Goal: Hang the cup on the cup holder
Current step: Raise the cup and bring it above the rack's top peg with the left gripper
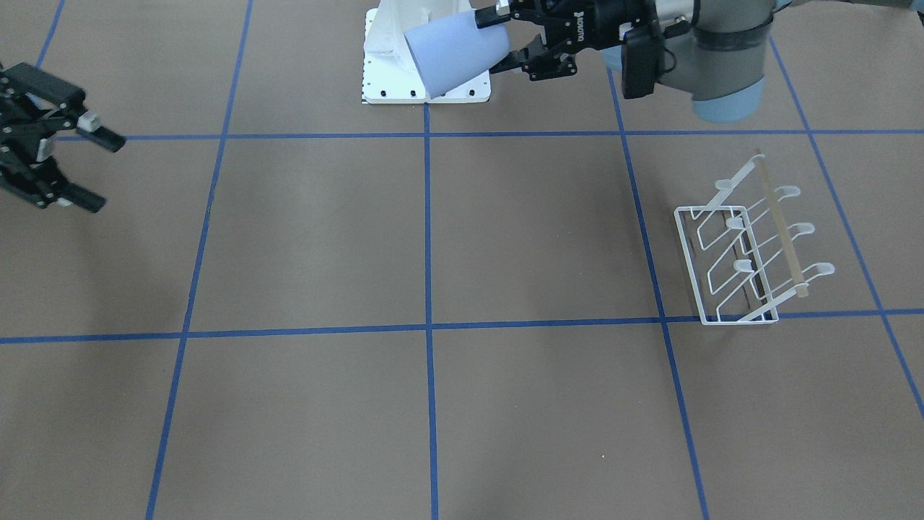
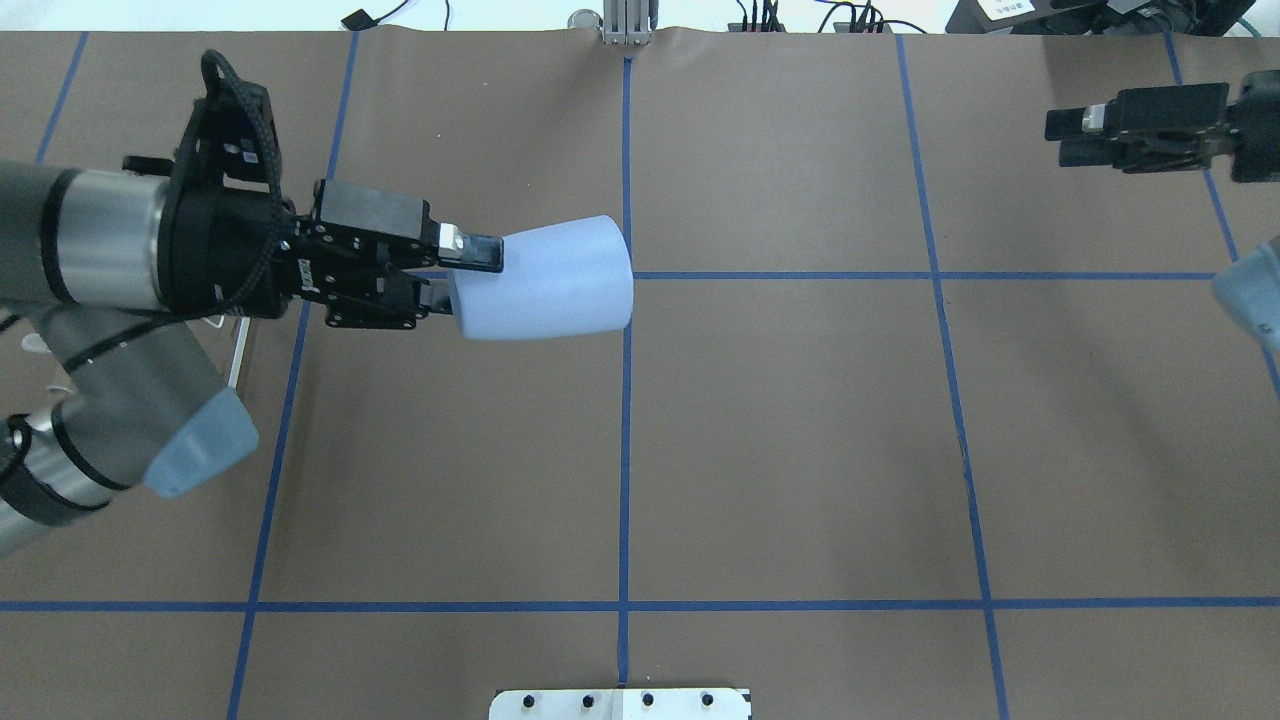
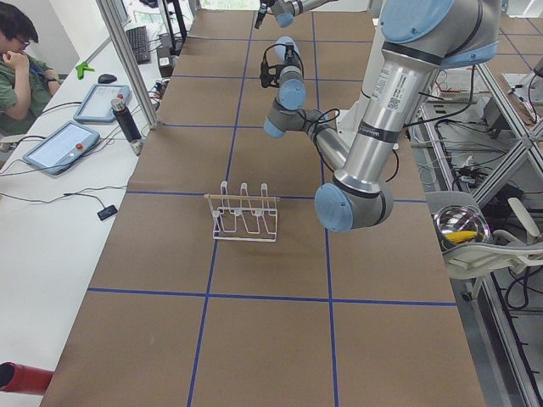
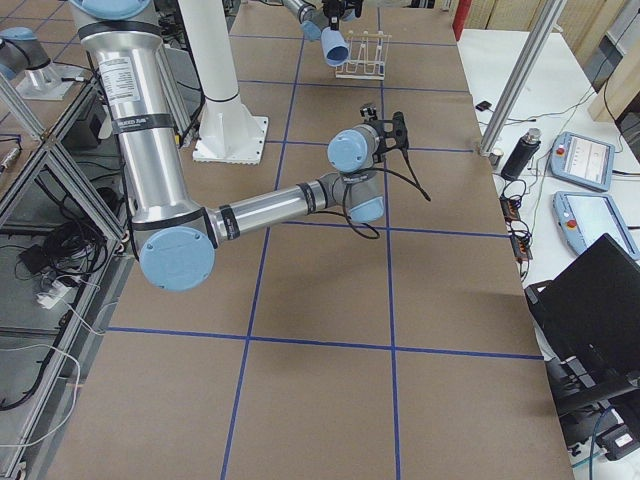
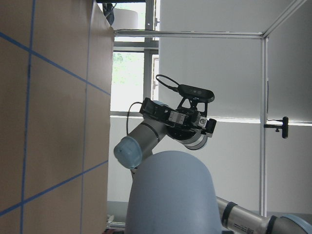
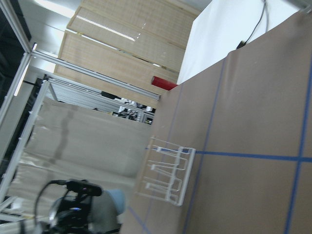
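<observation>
My left gripper (image 2: pixel 468 277) is shut on the base end of the pale blue cup (image 2: pixel 545 278) and holds it sideways in the air above the table, with the wide end pointing away from the wrist. The front-facing view has the cup (image 1: pixel 455 54) near the top, level with the robot base, and the left gripper (image 1: pixel 498 42) gripping it. The cup holder (image 1: pixel 780 224), a white wire rack with a wooden rod, stands on the table well away from the cup on the left arm's side. In the overhead view the left arm hides most of it. My right gripper (image 1: pixel 94 167) hangs open and empty at the far side.
The white robot base plate (image 1: pixel 426 90) sits at the table's edge between the arms. Blue tape lines divide the brown table (image 1: pixel 534 238) into a grid. In the exterior left view a person sits at a side table (image 3: pixel 51 220) with tablets and a dark bottle (image 3: pixel 125 119).
</observation>
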### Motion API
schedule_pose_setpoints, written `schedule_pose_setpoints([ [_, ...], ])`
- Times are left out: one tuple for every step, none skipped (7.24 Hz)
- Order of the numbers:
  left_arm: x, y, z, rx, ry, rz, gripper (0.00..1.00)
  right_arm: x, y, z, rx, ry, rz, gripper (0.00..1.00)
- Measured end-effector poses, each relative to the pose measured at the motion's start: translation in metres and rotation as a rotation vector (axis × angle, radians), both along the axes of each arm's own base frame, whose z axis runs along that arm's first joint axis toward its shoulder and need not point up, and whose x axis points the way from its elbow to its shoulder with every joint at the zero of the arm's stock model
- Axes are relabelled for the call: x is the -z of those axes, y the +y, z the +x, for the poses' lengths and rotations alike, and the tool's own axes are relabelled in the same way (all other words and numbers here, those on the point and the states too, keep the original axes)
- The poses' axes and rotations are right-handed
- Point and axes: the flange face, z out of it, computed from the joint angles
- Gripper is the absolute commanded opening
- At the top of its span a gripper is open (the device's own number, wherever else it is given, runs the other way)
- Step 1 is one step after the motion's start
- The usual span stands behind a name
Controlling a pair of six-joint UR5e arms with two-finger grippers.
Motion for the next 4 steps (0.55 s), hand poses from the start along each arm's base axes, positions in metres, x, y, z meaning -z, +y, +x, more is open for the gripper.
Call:
schedule_pose_setpoints([
  [-0.003,-0.025,-0.034,0.015,-0.114,0.011,0.00,-0.021,-0.017,0.034,-0.034,0.119,-0.010,1.00],
  [-0.009,-0.046,-0.066,0.045,-0.214,0.038,0.00,-0.047,-0.028,0.059,-0.094,0.235,0.013,1.00],
  [-0.013,-0.066,-0.094,0.090,-0.295,0.063,0.00,-0.074,-0.038,0.076,-0.167,0.379,0.053,1.00],
  [-0.020,-0.083,-0.119,0.145,-0.365,0.098,0.00,-0.097,-0.049,0.091,-0.206,0.548,0.099,1.00],
])
